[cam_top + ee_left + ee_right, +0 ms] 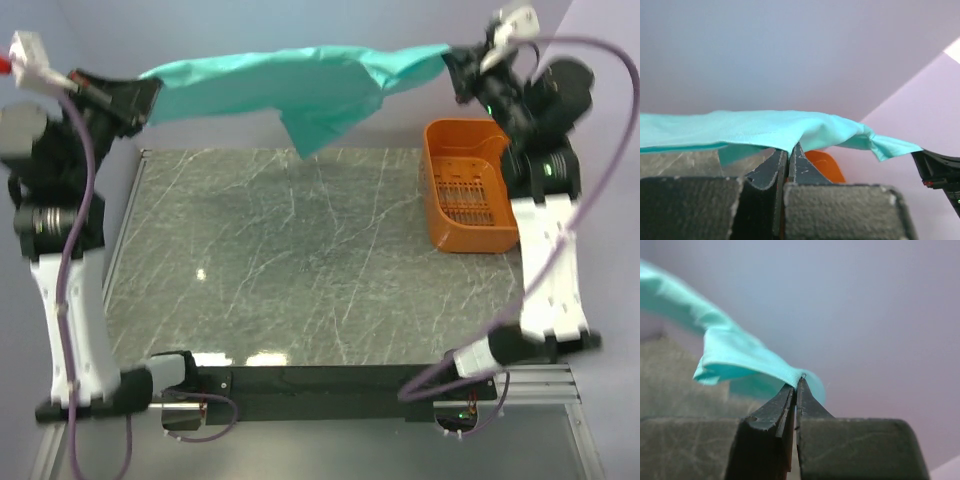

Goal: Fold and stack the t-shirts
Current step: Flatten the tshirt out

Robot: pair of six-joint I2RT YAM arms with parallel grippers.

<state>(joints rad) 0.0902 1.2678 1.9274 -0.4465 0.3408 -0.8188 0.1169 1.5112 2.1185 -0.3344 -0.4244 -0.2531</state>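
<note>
The teal t-shirt (290,88) hangs in the air above the far edge of the table (300,270), pulled out between the two arms. Its long axis runs left to right, and in the top view the right end sits slightly farther back than the left. The cloth is a narrow, gathered band, and one loose flap droops from its middle toward the table without clearly touching it.

The left claw (147,97) is clenched on the shirt's left end. In the left wrist view its two fingers (771,172) are pressed together, with the cloth pinched at their tips and spreading away to both sides.

The right claw (455,62) is clamped on the shirt's right end. In the right wrist view its fingers meet on a bunched corner of the fabric, which trails away to the left.

An orange basket (470,190) stands on the table's far right side, just beside the right arm and below that end of the shirt.
</note>
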